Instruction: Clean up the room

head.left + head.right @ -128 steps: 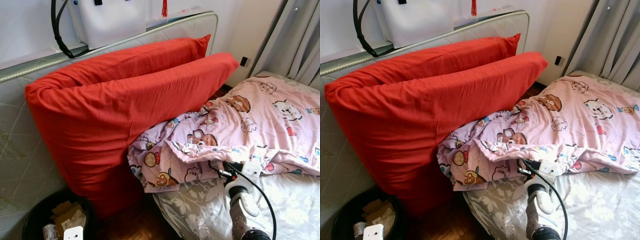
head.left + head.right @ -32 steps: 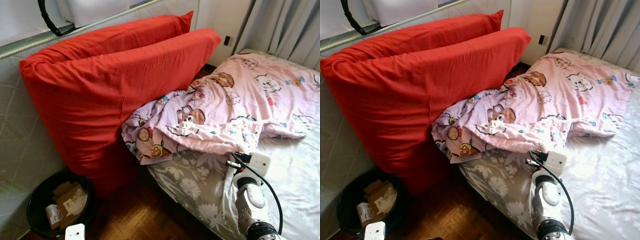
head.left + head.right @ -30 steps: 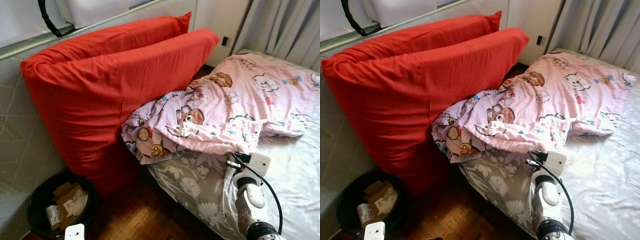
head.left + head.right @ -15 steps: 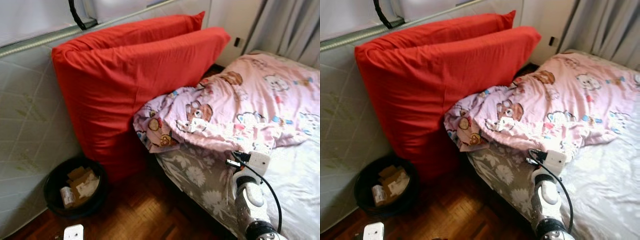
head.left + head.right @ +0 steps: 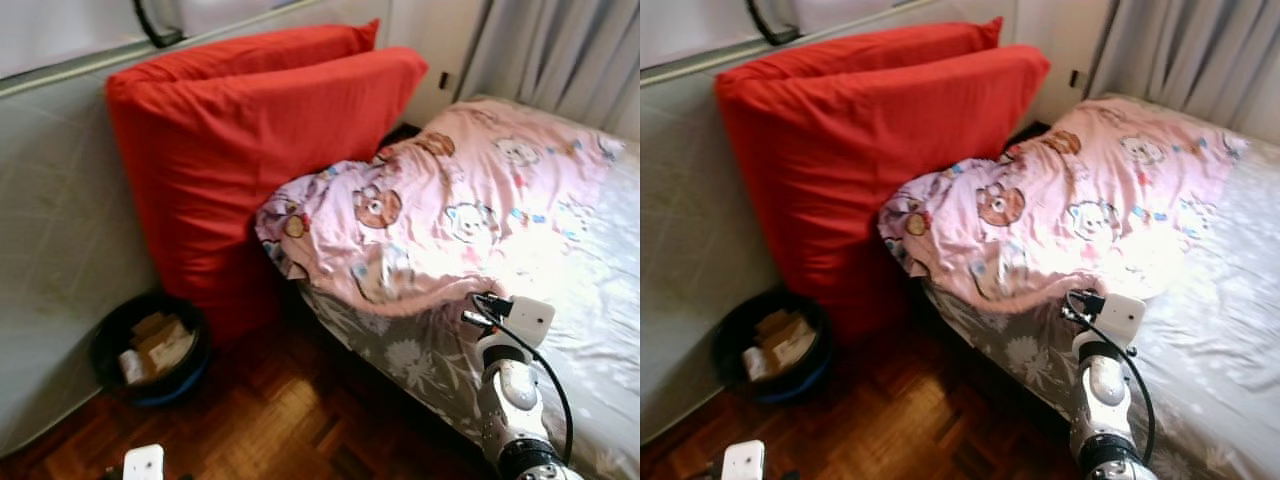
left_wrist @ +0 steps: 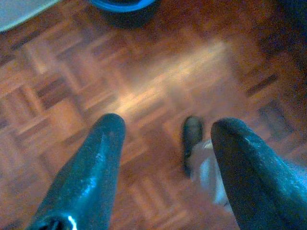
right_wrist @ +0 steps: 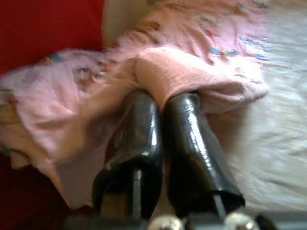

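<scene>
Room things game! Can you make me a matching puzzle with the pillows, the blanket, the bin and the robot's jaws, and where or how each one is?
Things:
1. pillows
2. blanket
3. bin
4. right gripper

Places or states:
A. on the wood floor, holding cardboard scraps
B. jaws shut on pink cloth
C. red, leaning on the mattress standing by the wall
D. pink with cartoon bears, on the bed

Pairs: 1-C, 2-D, 3-A, 4-B

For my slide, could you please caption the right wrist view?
Right gripper pinching the edge of the pink cartoon blanket on the bed.
</scene>
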